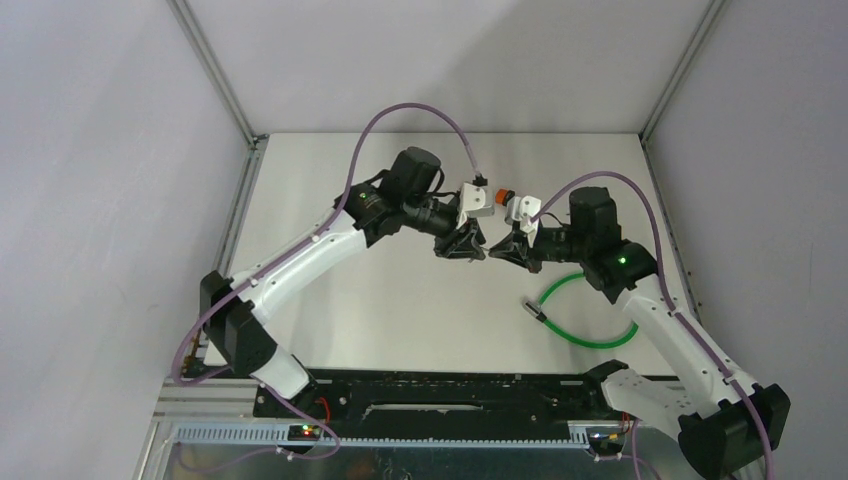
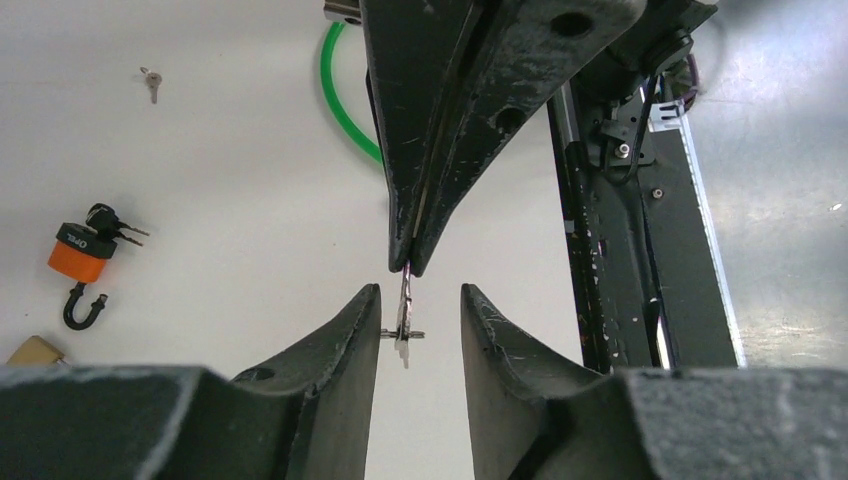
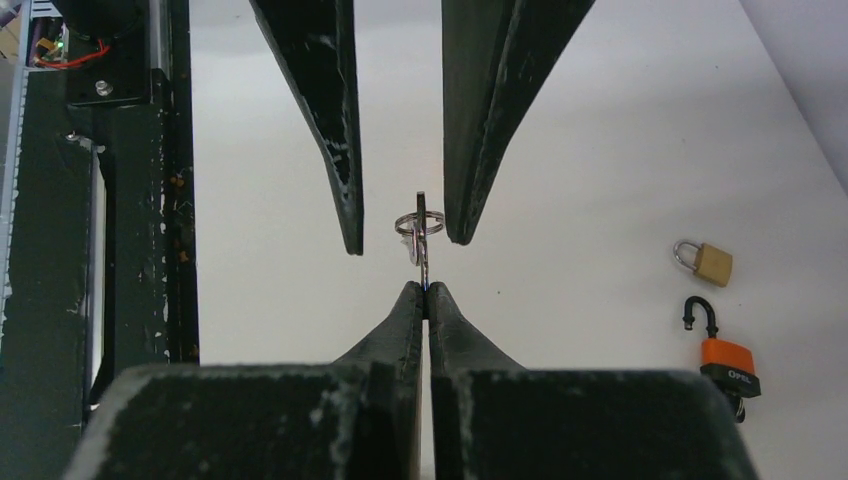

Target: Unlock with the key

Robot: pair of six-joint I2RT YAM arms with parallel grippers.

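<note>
My right gripper [image 3: 421,287] is shut on a small silver key [image 3: 423,243] with a ring, held above the table. My left gripper [image 2: 420,290] is open, with its fingers [image 3: 330,110] on either side of that key [image 2: 405,318], not closed on it. The two grippers meet tip to tip mid-table in the top view: left gripper [image 1: 468,246], right gripper [image 1: 503,250]. A brass padlock [image 3: 705,263], shackle closed, lies on the table. It also shows at the edge of the left wrist view [image 2: 30,352].
An orange padlock [image 2: 80,252] lies with its shackle open and keys in its body; it also shows in the right wrist view [image 3: 728,358] and the top view [image 1: 503,195]. A green cable loop [image 1: 585,315] lies near the right arm. A loose key [image 2: 150,83] lies apart.
</note>
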